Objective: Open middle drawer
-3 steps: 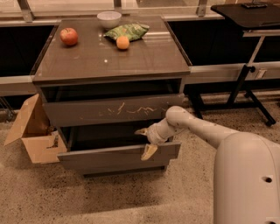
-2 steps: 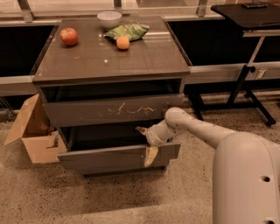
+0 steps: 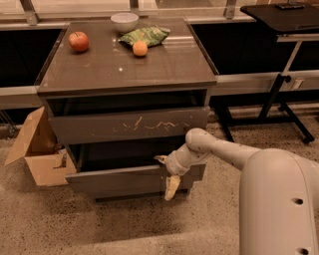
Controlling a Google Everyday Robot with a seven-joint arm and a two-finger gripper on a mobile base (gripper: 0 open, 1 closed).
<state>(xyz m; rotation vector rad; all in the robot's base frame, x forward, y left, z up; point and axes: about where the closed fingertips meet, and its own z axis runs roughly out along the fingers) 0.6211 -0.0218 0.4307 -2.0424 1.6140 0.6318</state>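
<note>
Middle drawer [image 3: 114,182], pulled partly out beneath the scratched drawer front [image 3: 129,124], its interior lost in shadow. Gripper [image 3: 167,174] near its right end as seen, jaws spread, seemingly straddling the front's upper edge. Green bag [image 3: 144,35] on the surface [image 3: 164,64]: print unreadable.

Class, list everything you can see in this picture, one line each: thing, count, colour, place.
flat-topped wooden cabinet: one, grey-brown, centre
scratched top drawer front: one, grey-brown, upper
plain handleless middle drawer: one, grey-brown, below it, pulled out
round apple: one, red, cabinet top, left
small ceramic bowl: one, white, cabinet top, rear
crinkled snack bag: one, green, beside bowl
round orange fruit: one, orange, before the bag
open cardboard box: one, brown, floor, left
metal-legged side table: one, black, right
robot arm: one, off-white, right
claw: one, pale, open, at middle drawer's front
</note>
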